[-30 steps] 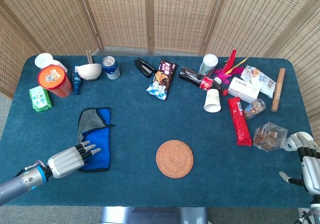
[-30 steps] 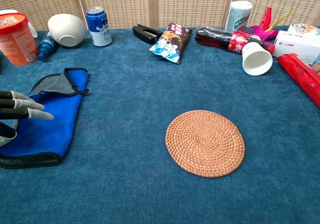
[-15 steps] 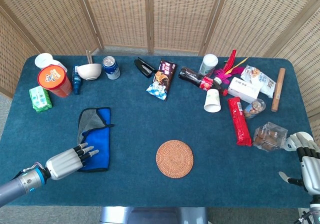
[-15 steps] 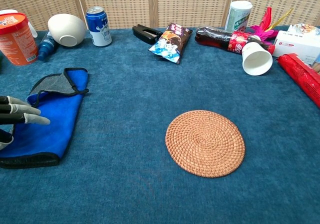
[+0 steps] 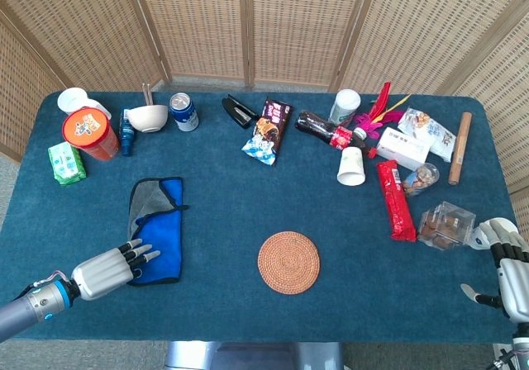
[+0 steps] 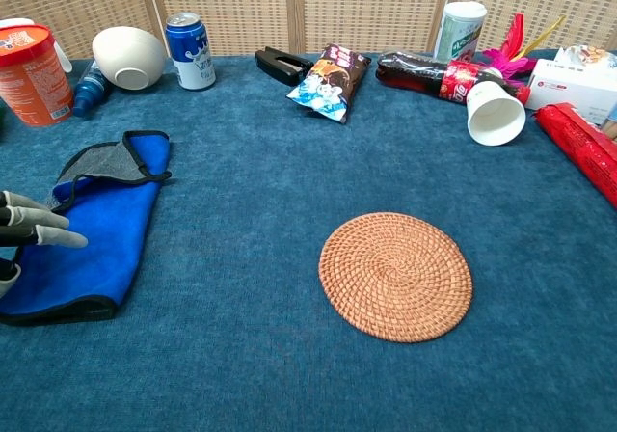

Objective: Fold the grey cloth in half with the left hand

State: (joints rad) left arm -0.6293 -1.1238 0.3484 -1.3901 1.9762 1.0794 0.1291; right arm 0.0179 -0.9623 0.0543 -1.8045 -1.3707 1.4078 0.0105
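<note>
Grey cloth (image 5: 155,228) lies folded, blue side up, on the table (image 5: 248,205), left of centre; left hand (image 5: 106,269) empty, fingers spread at its near edge.
Judged soft, light, limp: take by a hemmed corner; right hand (image 5: 506,263) idle, holds nothing.

Head view overlooks the table (image 5: 248,180); chest view sits nearer, lower.

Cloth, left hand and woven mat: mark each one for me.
cloth (image 5: 165,230), head view, on its blue middle.
left hand (image 5: 106,271), head view, on its back.
woven mat (image 6: 395,275), chest view, on its centre.
</note>
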